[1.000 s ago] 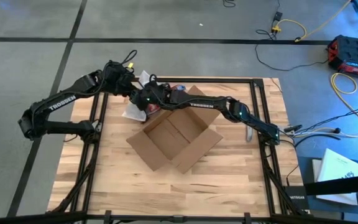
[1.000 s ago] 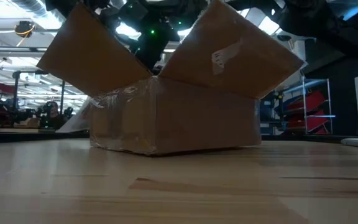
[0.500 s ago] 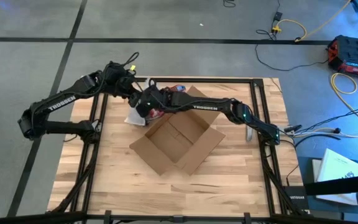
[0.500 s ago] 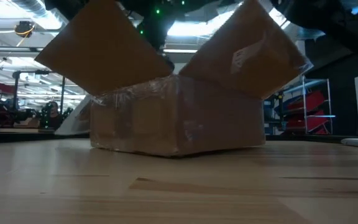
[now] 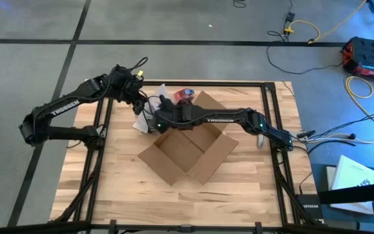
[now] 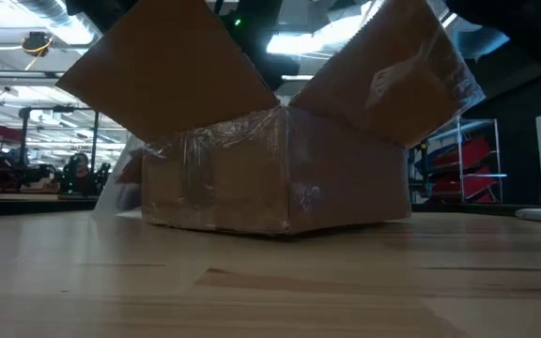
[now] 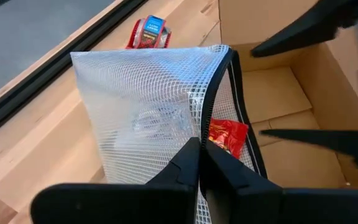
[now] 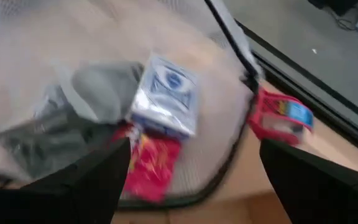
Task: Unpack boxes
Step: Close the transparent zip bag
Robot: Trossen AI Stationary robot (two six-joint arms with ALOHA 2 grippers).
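The brown cardboard box stands on its bottom in the middle of the table, flaps spread open; its taped wall faces the low view. Beyond its far left corner my left gripper is shut on a clear mesh bag with a black zip rim. Inside the bag lie a red packet and a blue-and-white packet. My right gripper is open, its fingers spread in front of the bag's mouth over the box's far left flap, touching nothing that I can see. My left gripper pinches the bag's black zip rim at the mouth between its two shut fingers, coming slanting down from the table's far left. The mesh spreads away from the fingers with the mouth gaping toward the box. Whether the bag's lower end rests on the table is hidden.
A small red-and-blue object lies on the table beyond the box, near the far edge. The black frame rails run along the table's sides. Bare wood lies between the box and the near edge.
My right gripper has swung from the box's far side toward the near edge and risen a little, tipping its wrist, and stayed open. The box has turned somewhat on the table, bringing one corner round toward the low view. My left gripper stayed shut on the bag.
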